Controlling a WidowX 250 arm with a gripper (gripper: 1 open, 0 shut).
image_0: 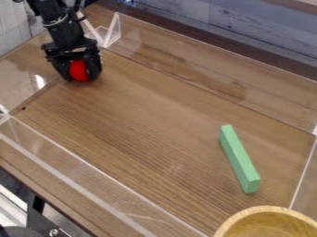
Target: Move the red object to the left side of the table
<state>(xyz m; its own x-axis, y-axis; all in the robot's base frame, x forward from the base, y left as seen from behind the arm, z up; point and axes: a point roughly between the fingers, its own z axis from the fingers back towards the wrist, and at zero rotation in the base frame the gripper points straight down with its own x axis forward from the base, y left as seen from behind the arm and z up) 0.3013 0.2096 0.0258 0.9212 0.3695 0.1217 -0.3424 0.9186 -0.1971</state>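
The red object (pixel 82 70) rests on the table (pixel 161 130) at the far left, close to the back corner. My gripper (pixel 74 61) stands straight over it, pointing down. Its black fingers (pixel 55 58) are closed on the fruit, gripping it. The green leafy top is hidden under the gripper.
A long flat green block (pixel 239 157) lies at the right of the table. The rim of a round wooden bowl (pixel 266 223) shows at the bottom right corner. Low clear acrylic walls (pixel 37 153) ring the tabletop.
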